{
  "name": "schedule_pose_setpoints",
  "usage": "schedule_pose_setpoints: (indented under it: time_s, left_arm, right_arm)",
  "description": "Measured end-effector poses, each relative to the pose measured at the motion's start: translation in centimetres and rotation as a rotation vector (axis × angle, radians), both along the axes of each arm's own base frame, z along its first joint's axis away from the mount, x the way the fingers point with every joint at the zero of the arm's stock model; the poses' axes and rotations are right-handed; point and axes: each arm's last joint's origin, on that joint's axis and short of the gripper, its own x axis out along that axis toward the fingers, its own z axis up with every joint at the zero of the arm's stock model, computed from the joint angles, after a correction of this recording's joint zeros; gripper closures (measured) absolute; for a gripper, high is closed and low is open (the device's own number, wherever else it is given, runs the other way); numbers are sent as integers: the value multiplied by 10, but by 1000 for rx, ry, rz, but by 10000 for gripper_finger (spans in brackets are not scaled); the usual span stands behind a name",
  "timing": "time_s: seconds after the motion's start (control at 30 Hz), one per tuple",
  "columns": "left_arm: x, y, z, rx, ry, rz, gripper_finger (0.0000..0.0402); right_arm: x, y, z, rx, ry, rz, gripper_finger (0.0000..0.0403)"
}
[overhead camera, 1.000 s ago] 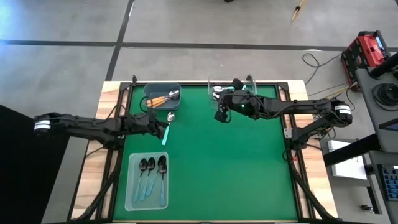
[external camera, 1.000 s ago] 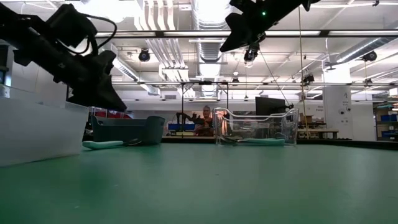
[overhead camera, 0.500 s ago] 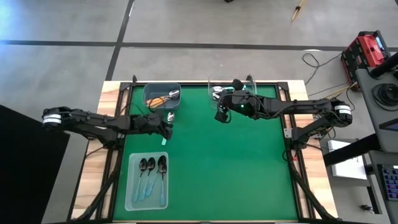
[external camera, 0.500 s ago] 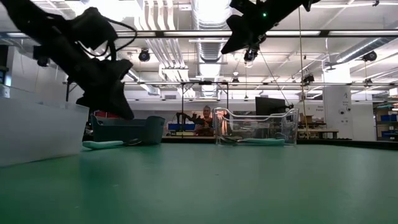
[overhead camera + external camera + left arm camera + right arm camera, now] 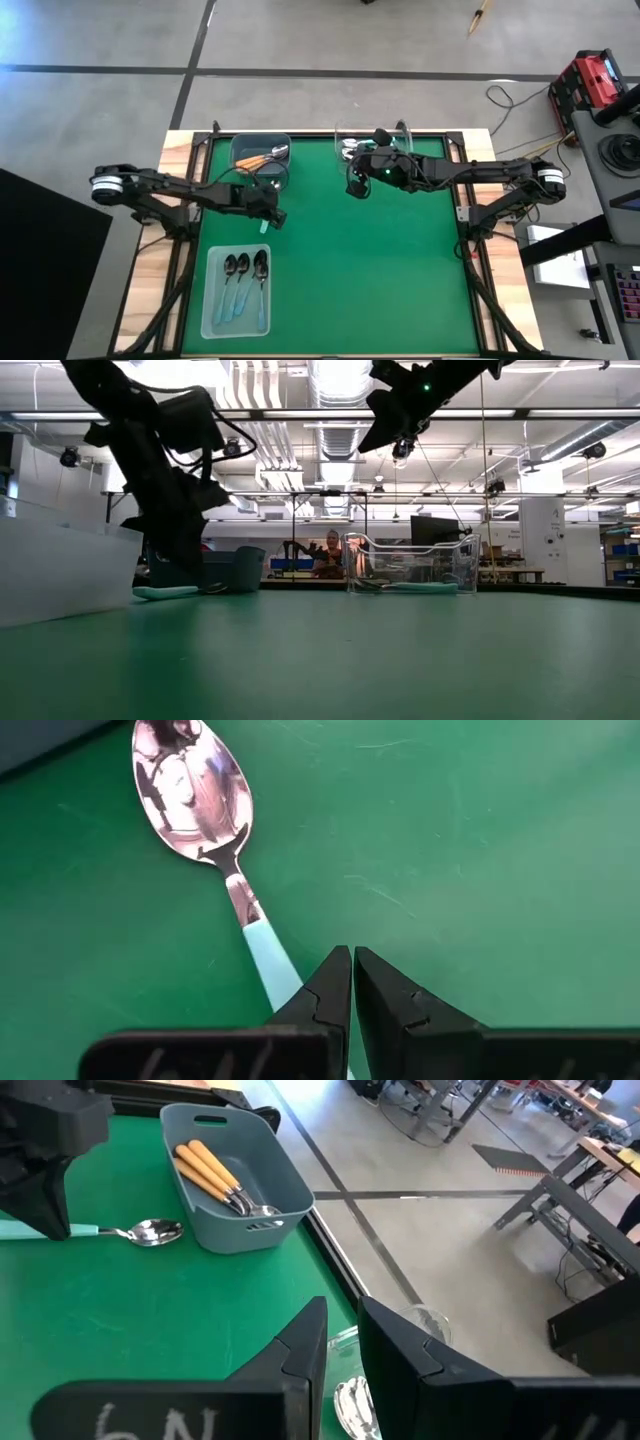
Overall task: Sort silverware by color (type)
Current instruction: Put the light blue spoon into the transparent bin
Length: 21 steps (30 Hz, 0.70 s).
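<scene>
one teal-handled spoon [image 5: 215,840], its silver bowl mirror-bright, lies under the clenched, empty left gripper [image 5: 353,982].

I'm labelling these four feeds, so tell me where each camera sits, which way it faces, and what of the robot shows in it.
High view: overhead, straight down on the green table; both arms, left gripper, right gripper.
Low view: table height, level across into the room; both arms drop in from above.
Left wrist view: on the left arm, facing down at the teal-handled spoon; its shut fingers show.
Right wrist view: on the right arm, facing the grey bin; own fingers in front.
Shared: right wrist and high views both show the grey bin, spoon and left gripper.
</scene>
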Motion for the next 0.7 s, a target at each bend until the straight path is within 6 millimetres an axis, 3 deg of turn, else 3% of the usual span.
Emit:
schedule_pose_setpoints:
  time_s: [0.23, 0.43, 0.7]
  left_arm:
    - [4, 3, -1, 46, 126, 50, 375]
    - [9, 4, -2, 67, 158, 64, 316]
    - [12, 5, -18, 67, 222, 82, 243]
  right_arm:
    - [0, 0, 0, 2, 0, -1, 351]
    - [0, 0, 0, 2, 0, -1, 351]
    - [0, 0, 0, 2, -1, -1, 351]
